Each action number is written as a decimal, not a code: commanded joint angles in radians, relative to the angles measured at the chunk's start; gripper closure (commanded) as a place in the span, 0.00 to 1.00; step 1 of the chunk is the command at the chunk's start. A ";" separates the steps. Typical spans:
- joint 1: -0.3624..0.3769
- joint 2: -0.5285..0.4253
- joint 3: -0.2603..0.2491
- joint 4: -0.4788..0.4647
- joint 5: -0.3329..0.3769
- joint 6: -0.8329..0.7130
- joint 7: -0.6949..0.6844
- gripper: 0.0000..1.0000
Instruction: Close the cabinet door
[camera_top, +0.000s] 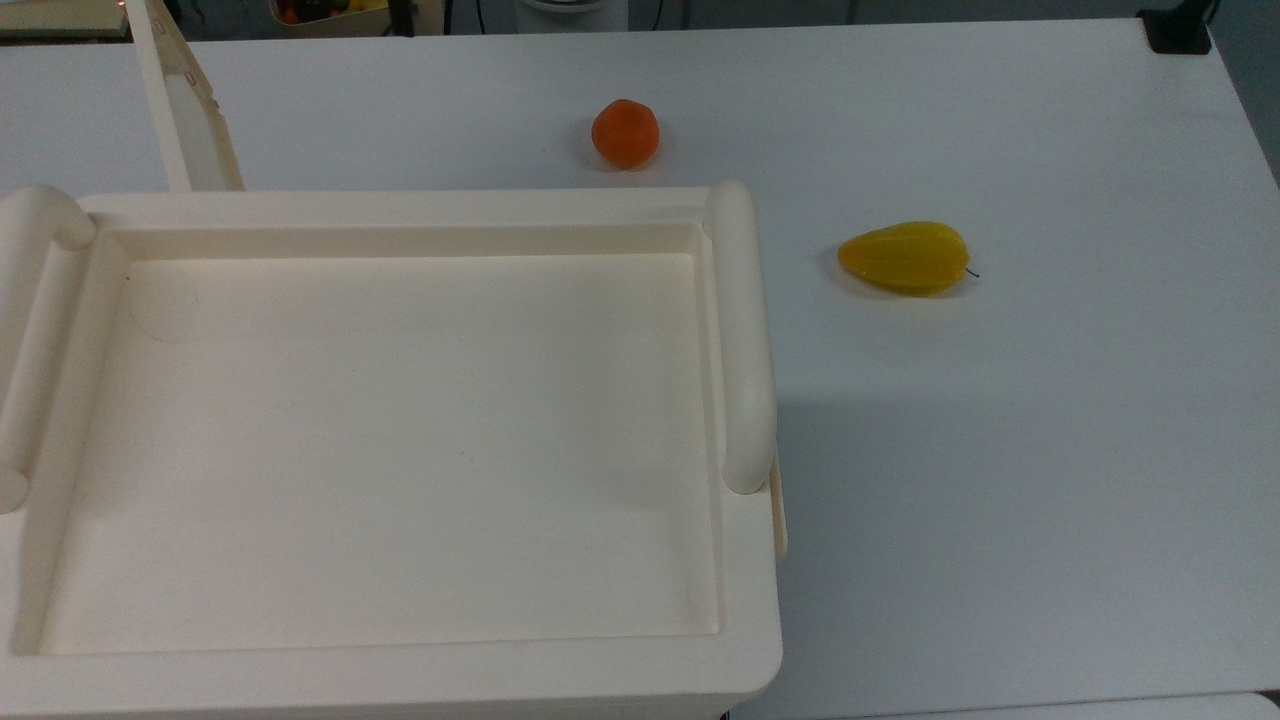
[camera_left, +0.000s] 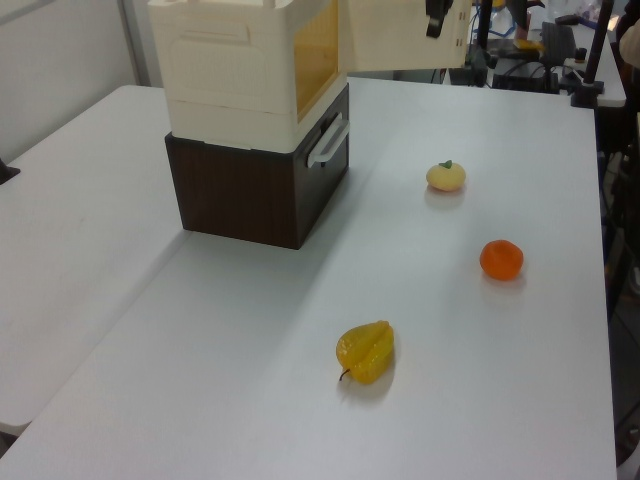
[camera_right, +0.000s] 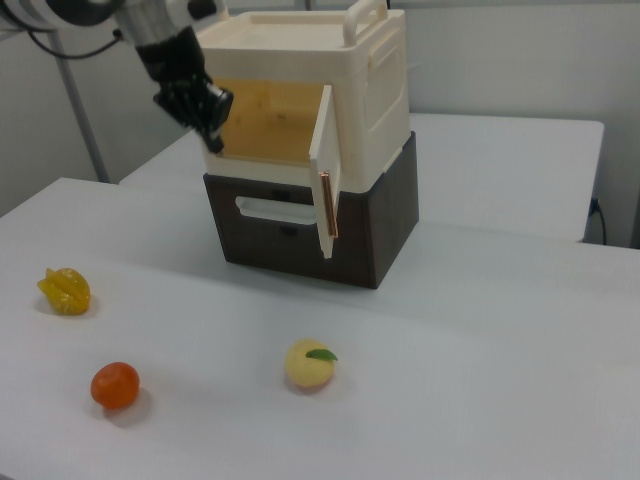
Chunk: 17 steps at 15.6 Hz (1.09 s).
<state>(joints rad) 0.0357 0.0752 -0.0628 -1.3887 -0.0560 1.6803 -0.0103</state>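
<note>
The cream cabinet (camera_top: 400, 440) (camera_left: 240, 70) (camera_right: 370, 70) stands on a dark brown drawer box (camera_right: 320, 240). Its amber-lined front is open. The cabinet door (camera_right: 323, 165) (camera_top: 185, 110) (camera_left: 395, 35) is swung out at about a right angle to the front. My gripper (camera_right: 210, 125) hangs shut and empty before the open front, at the right view's left of the door's free edge and apart from it. In the left view, the gripper (camera_left: 436, 20) overlaps the door panel near the top edge.
On the white table (camera_top: 1000, 450) lie an orange fruit (camera_top: 625, 133) (camera_right: 115, 385), a yellow starfruit (camera_top: 905, 258) (camera_right: 65, 290) and a peach (camera_left: 446, 176) (camera_right: 311, 365). The brown box has a white drawer handle (camera_left: 325, 142). Equipment crowds the table's far end in the left view.
</note>
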 joint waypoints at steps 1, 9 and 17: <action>-0.046 -0.006 -0.003 0.020 -0.008 0.116 -0.004 1.00; -0.154 0.015 -0.012 0.011 -0.005 0.363 -0.019 1.00; -0.220 0.063 -0.012 -0.007 -0.002 0.378 -0.022 1.00</action>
<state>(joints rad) -0.1841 0.1444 -0.0688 -1.3707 -0.0564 2.0395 -0.0158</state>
